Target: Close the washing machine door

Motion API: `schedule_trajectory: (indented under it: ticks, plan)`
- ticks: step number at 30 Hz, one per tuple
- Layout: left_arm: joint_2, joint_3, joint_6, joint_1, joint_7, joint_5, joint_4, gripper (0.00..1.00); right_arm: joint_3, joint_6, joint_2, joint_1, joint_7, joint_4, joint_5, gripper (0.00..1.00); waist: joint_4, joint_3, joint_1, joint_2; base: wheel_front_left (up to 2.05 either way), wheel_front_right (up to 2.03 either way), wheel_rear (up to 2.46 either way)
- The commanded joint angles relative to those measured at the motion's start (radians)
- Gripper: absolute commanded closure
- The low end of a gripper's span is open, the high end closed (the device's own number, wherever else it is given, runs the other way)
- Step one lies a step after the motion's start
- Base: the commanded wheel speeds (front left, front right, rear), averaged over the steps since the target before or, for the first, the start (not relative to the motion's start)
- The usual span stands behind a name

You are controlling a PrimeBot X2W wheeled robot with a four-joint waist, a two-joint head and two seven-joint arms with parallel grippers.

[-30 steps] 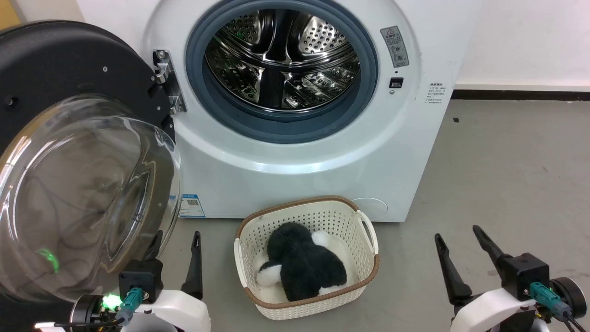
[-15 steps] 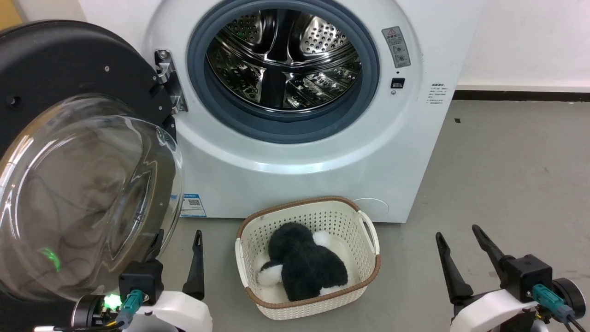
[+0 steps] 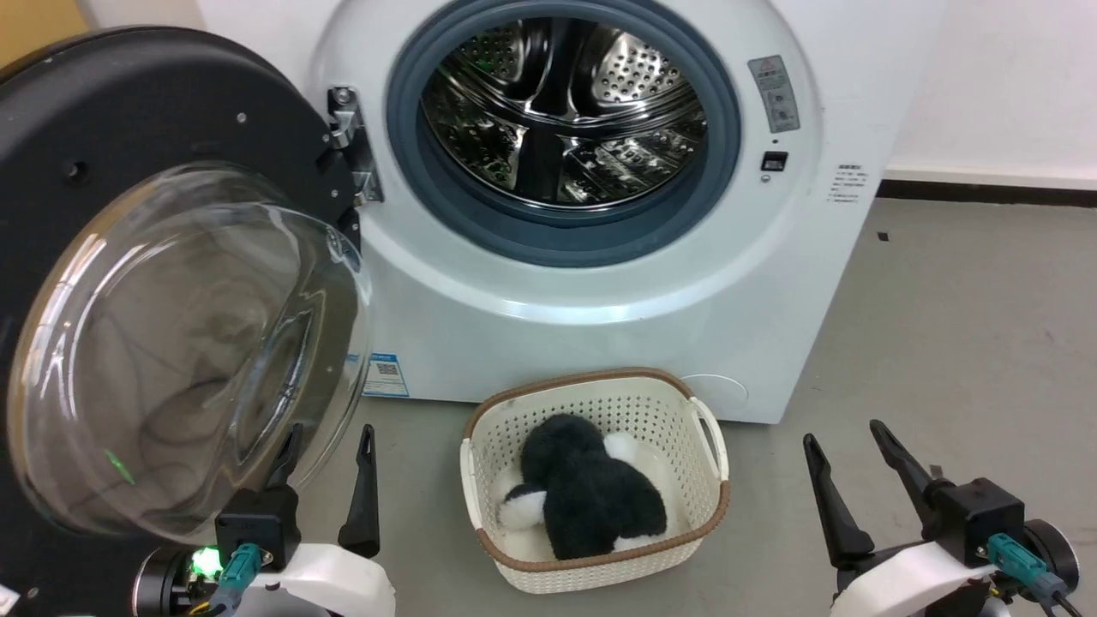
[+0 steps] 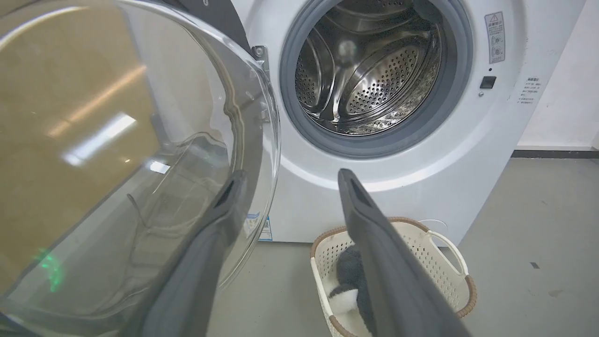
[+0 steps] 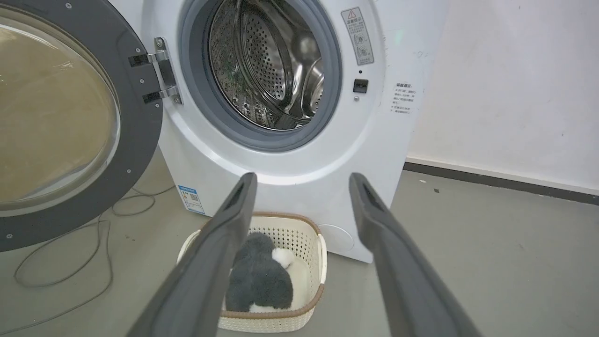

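Observation:
The washing machine (image 3: 600, 317) (image 4: 421, 187) (image 5: 299, 187) stands ahead, porthole uncovered and steel drum (image 3: 561, 107) bare. Its door (image 3: 171, 283) (image 4: 117, 154) (image 5: 61, 121), black-rimmed with a bulging glass bowl, hangs wide open on the left from a metal hinge (image 3: 351, 146). My left gripper (image 3: 330, 441) (image 4: 290, 178) is open just below the bowl's lower edge, its left finger seen close against the glass in the left wrist view. My right gripper (image 3: 844, 437) (image 5: 302, 180) is open at the lower right, holding nothing.
A cream perforated basket (image 3: 703, 428) (image 5: 318, 262) with a black-and-white plush toy (image 3: 591, 497) sits on the grey floor before the machine. A cable (image 5: 70, 262) loops on the floor under the door. A white wall (image 5: 505, 84) rises to the right.
The whole head view has shifted rightward, so the camera moved. Both grippers keep their places at the bottom, still open. The door stays wide open.

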Motion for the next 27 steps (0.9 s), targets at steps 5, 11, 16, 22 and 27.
schedule_trajectory:
  ticks: [5,11,16,22,27]
  plan:
    - [0.0,0.0,0.009,0.014,-0.02,-0.013,0.0,0.0,0.011,0.0,-0.005,0.003,-0.019,0.012,0.022,0.0,0.032,-0.003,-0.0001,0.0,0.0,0.0,0.0]
    - [0.0,-0.001,0.012,0.019,-0.033,-0.019,0.001,0.0,0.019,0.0,-0.006,0.004,-0.032,0.017,0.033,0.0,0.069,-0.008,-0.0001,0.0,0.0,0.0,0.0]
    - [0.0,-0.001,0.014,0.024,-0.043,-0.023,0.002,0.0,0.025,0.0,-0.006,0.005,-0.042,0.022,0.041,0.0,0.102,-0.011,-0.0001,0.0,0.0,0.0,0.0]
    - [0.0,0.001,0.014,0.03,-0.054,-0.025,0.003,0.0,0.033,0.0,-0.006,0.005,-0.053,0.028,0.048,0.0,0.135,-0.015,-0.0001,0.0,0.0,0.0,0.0]
    - [0.0,0.004,0.013,0.033,-0.064,-0.029,0.004,0.0,0.04,0.0,-0.005,0.007,-0.063,0.034,0.054,0.0,0.168,-0.017,-0.0001,0.0,0.0,0.0,0.0]
